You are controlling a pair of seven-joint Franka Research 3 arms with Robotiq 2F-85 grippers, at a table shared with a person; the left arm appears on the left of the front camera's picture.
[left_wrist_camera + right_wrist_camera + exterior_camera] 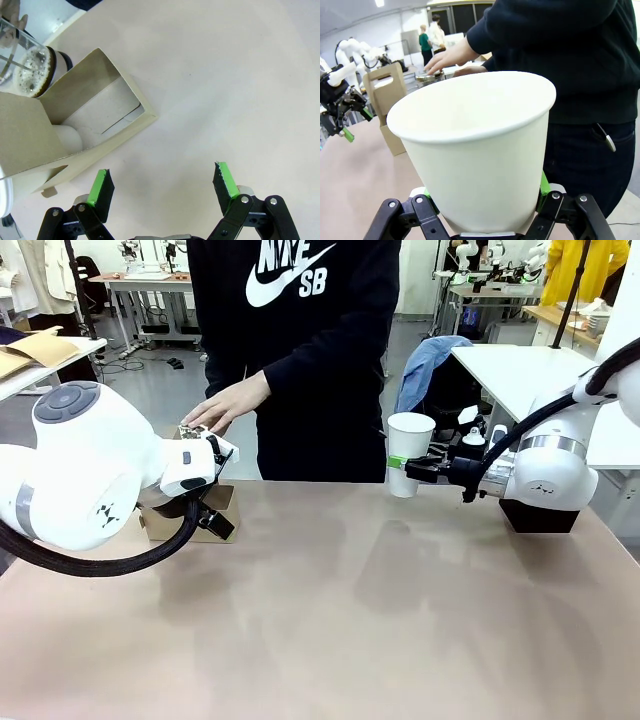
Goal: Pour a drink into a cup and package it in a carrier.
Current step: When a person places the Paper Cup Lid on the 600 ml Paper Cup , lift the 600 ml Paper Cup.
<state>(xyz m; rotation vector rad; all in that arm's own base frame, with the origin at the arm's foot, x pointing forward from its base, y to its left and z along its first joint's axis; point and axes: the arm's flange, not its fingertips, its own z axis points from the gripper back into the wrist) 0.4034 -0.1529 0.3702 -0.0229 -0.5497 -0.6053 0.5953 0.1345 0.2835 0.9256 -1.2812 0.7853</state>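
My right gripper (412, 468) is shut on an empty white paper cup (409, 452), holding it upright above the table's far edge; the green pads press its lower sides (475, 150). The brown cardboard carrier (175, 515) stands at the far left, its handle panel upright (384, 92). My left gripper (162, 184) hangs open just above the table beside the carrier (75, 125), with nothing between its fingers. Behind the carrier stands the glass pitcher (22, 67) with foamy brown drink (31, 75) inside. The person's hand (230, 402) rests on the pitcher's top.
The person in a dark sweatshirt (300, 350) stands at the far edge between both arms. A black box (540, 517) sits under my right arm at the right edge. The brown tabletop (350, 620) stretches bare across the middle and front.
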